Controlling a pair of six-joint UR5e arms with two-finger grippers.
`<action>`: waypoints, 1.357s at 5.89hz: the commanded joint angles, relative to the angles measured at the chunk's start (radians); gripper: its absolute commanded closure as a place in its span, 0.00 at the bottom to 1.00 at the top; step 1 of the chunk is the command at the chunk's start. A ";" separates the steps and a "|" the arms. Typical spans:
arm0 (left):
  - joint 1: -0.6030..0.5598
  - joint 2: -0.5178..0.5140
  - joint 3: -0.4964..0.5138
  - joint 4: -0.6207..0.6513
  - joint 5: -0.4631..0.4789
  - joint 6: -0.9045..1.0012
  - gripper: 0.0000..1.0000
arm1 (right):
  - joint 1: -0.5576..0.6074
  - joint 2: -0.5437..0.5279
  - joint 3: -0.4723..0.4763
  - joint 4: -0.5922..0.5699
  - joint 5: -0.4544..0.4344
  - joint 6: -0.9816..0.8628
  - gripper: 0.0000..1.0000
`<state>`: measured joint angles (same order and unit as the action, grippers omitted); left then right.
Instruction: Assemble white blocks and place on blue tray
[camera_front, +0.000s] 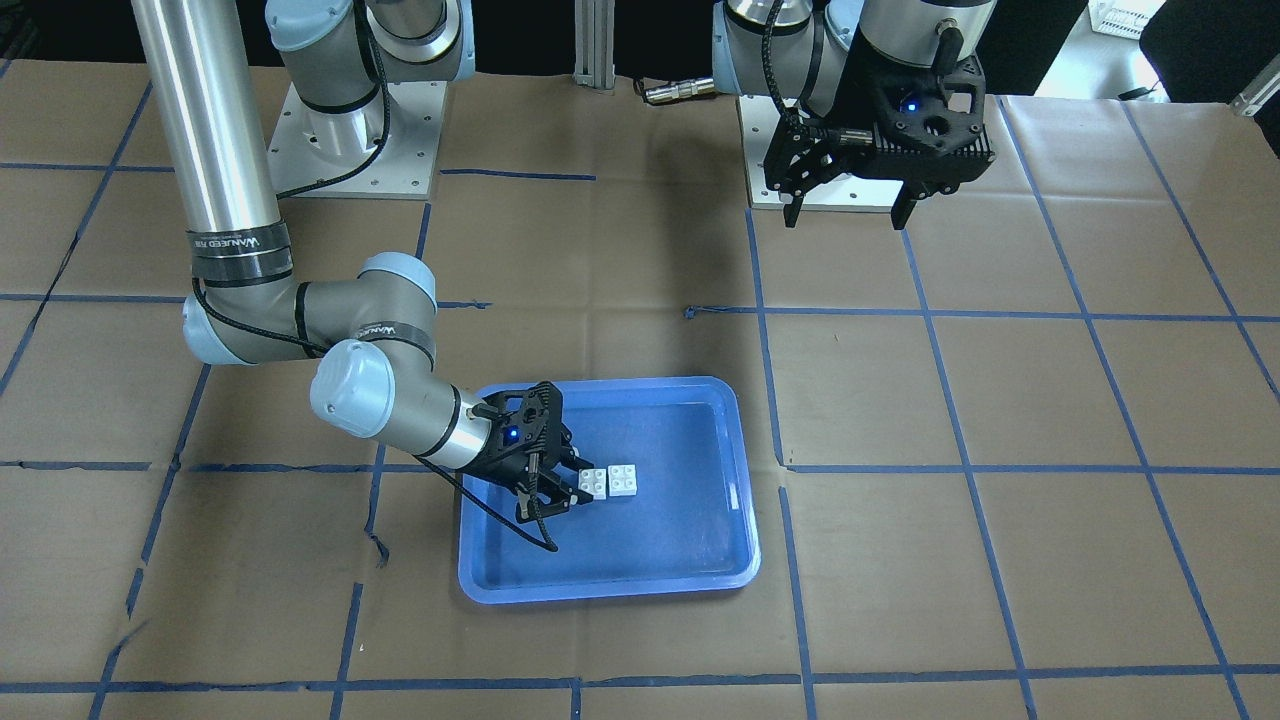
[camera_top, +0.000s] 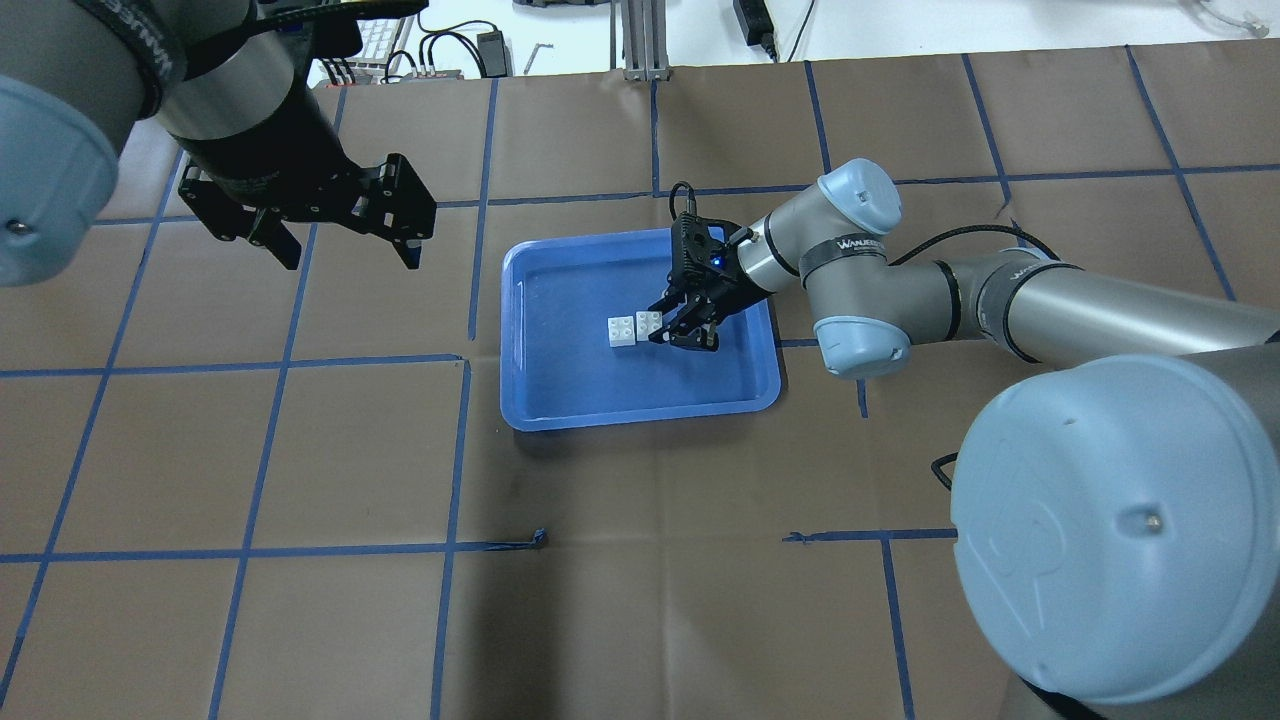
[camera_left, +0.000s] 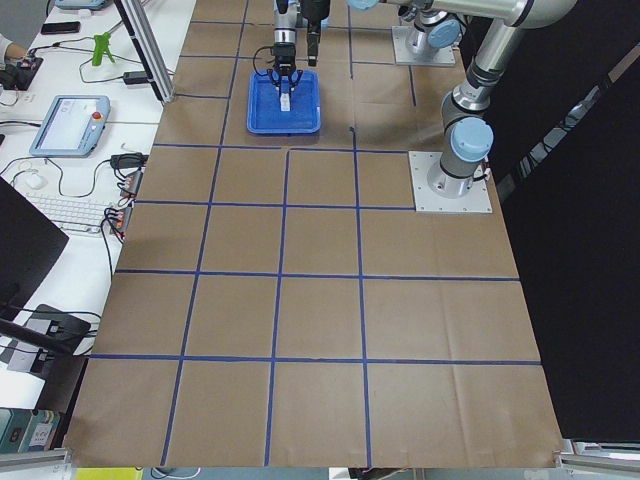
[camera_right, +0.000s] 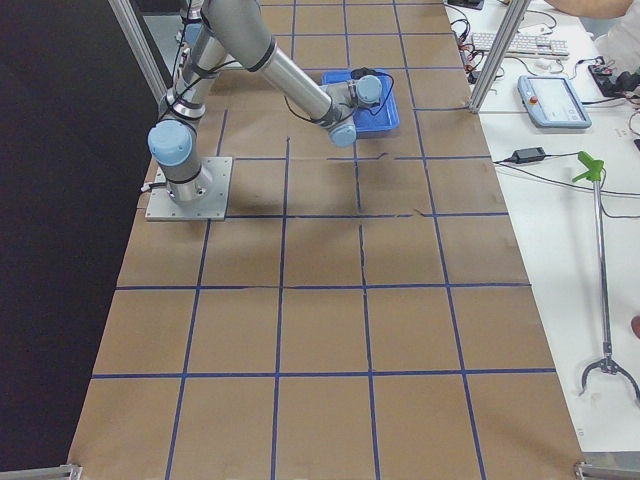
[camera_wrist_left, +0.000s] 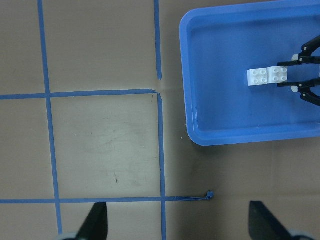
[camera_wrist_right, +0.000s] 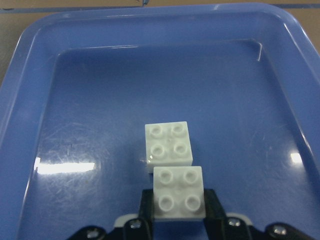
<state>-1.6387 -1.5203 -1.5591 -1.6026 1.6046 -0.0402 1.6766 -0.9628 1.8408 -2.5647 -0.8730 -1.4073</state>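
While my right pincer is closed on the near block, clasping two of its sides, the far block sits against it at twelve o'clock, studs up. Both lie flat in the tray, side by side, not stacked. So I judge placing done and joining left. Lifting mine may drag its neighbour. My left pincer hangs wide open and empty over the table, at ten o'clock off the tray.

Blocks: I count two, both white
Studs: four on each block, eight in all
Tray: one, blue
Arms: two, left arm and right arm
Grippers: two, left gripper and right gripper
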 joint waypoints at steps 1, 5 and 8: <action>0.000 0.000 0.001 0.001 0.000 -0.001 0.00 | 0.000 0.003 0.000 -0.005 -0.001 0.008 0.76; 0.000 0.008 0.002 0.000 0.005 -0.001 0.00 | 0.002 0.003 0.000 -0.005 0.002 0.020 0.76; 0.000 0.015 0.001 -0.008 0.018 -0.001 0.00 | 0.012 0.003 0.000 -0.005 0.000 0.019 0.76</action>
<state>-1.6383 -1.5064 -1.5584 -1.6082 1.6200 -0.0414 1.6870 -0.9603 1.8408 -2.5694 -0.8728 -1.3880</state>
